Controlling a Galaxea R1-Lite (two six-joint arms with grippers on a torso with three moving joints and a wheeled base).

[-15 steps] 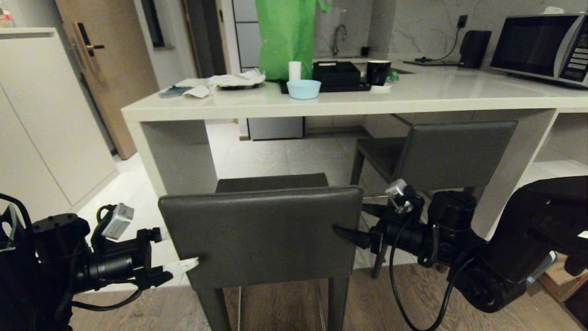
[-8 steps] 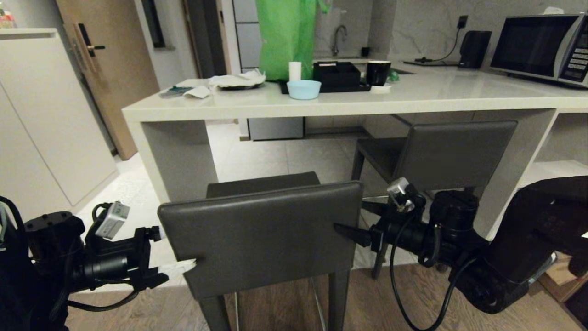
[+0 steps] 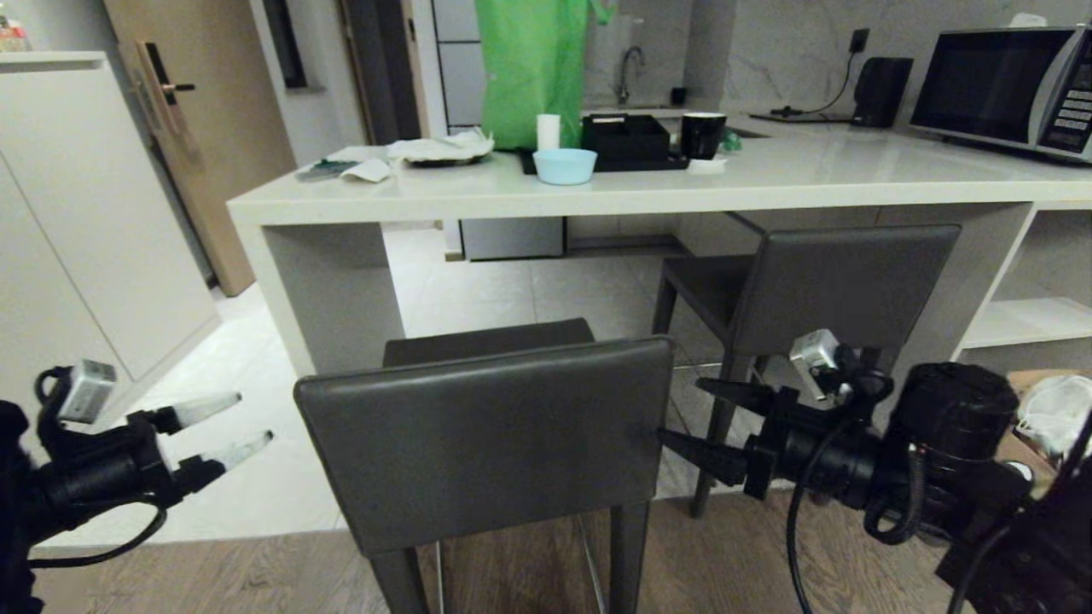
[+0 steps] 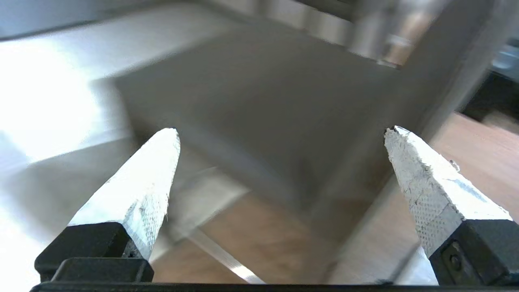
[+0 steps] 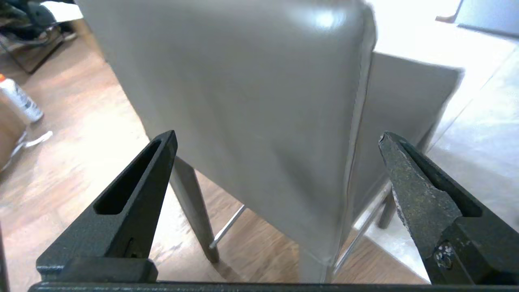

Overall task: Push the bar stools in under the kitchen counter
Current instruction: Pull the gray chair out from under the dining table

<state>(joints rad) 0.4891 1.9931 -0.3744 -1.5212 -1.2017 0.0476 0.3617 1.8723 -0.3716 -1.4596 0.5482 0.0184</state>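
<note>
Stools: near stool (image 3: 486,435) stands outside the bench (image 3: 597,192). Left hand (image 3: 235,424) at nine o'clock and right hand (image 3: 691,419) at three are spread; an off-centre shove could twist it.

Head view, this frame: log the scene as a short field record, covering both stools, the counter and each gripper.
near stool: backrest toward the robot, standing on the wood floor, seat not yet under the counter
far stool: seat tucked under the counter
kitchen counter: pale slab top carrying a light blue bowl and a microwave
left gripper: open, off the near stool's left edge, clear of it
right gripper: open, tips at the backrest's right edge; contact unclear
</note>
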